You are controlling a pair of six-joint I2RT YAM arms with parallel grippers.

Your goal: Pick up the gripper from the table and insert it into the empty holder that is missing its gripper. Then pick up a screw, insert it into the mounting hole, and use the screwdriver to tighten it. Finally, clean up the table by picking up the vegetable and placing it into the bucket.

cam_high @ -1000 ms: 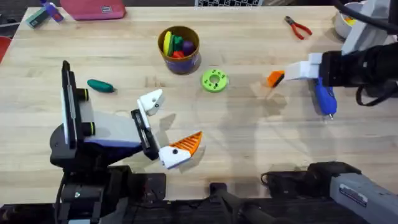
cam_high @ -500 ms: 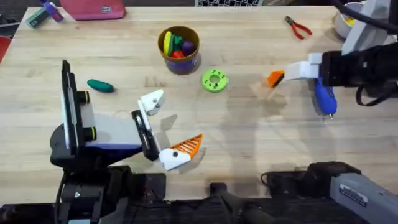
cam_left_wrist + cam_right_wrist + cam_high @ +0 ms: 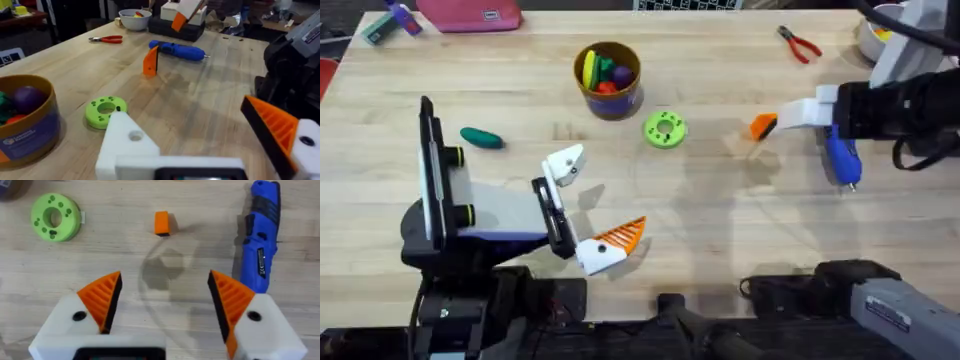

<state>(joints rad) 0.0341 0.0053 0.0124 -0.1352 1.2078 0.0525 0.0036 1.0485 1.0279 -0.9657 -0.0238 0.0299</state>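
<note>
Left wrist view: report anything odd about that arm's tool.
The left tool is lopsided. One white holder is bare, its mounting hole empty, while the other carries an orange ribbed pad. The matching loose gripper sits on the table near the screwdriver.

Orange gripper (image 3: pixel 150 61) stands near the blue screwdriver (image 3: pixel 177 50).

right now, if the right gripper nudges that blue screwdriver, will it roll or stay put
The screwdriver lies flat on the bare table; its rounded, pen-like body would probably roll if pushed sideways. It looks rigid, so it should not bend. Its smooth casing might slip between the ribbed pads.
</note>
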